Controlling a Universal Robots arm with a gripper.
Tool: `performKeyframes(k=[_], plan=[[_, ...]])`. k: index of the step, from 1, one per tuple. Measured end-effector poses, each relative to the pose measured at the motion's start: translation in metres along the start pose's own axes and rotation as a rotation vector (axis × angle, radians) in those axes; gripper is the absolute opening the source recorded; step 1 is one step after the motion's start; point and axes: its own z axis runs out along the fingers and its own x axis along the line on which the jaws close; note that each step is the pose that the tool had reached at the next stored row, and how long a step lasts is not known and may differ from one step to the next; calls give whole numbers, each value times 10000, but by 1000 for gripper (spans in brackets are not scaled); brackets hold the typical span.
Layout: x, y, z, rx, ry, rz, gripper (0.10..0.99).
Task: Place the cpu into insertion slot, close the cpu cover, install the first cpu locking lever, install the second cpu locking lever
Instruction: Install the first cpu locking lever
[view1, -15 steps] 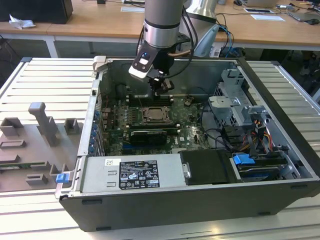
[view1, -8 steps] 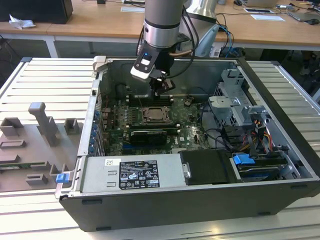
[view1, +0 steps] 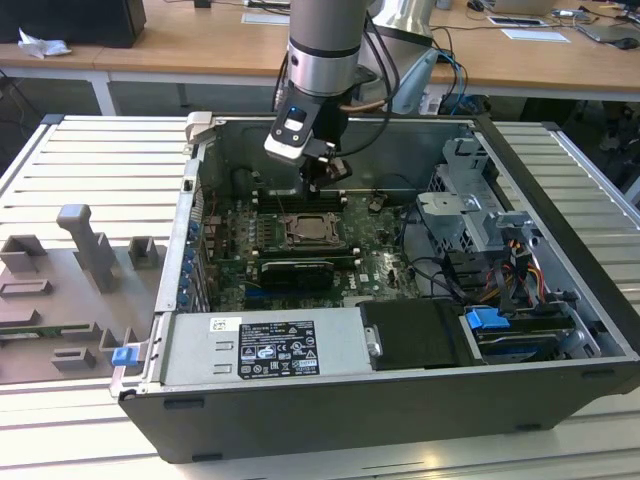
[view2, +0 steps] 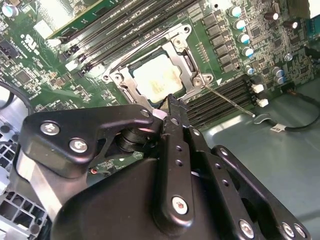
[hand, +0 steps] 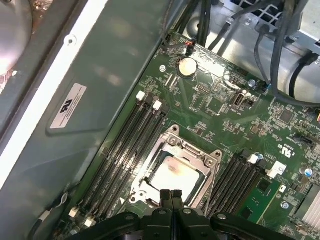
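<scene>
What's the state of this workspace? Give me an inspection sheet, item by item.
Surface: slatted metal table carrying an open computer case.
Job's things: cpu seated on the motherboard; cpu cover lies flat around it; one thin locking lever sticks out from the socket corner.
Clutter: grey fixture blocks on the table, to the exterior view's left of the case.
Gripper: gripper shut, holding nothing, close over the cover's edge; contact cannot be told.
Cables: coloured wire bundle by the drive bay; black cables beside the board.
Surroundings: wooden desks behind the table.
</scene>
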Motion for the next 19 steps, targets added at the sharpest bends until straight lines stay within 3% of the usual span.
performKeyframes(k=[11,19], plan=[[0,0,0,60,18,-1332,106],[0,-1,1,89,27,-1961,106]])
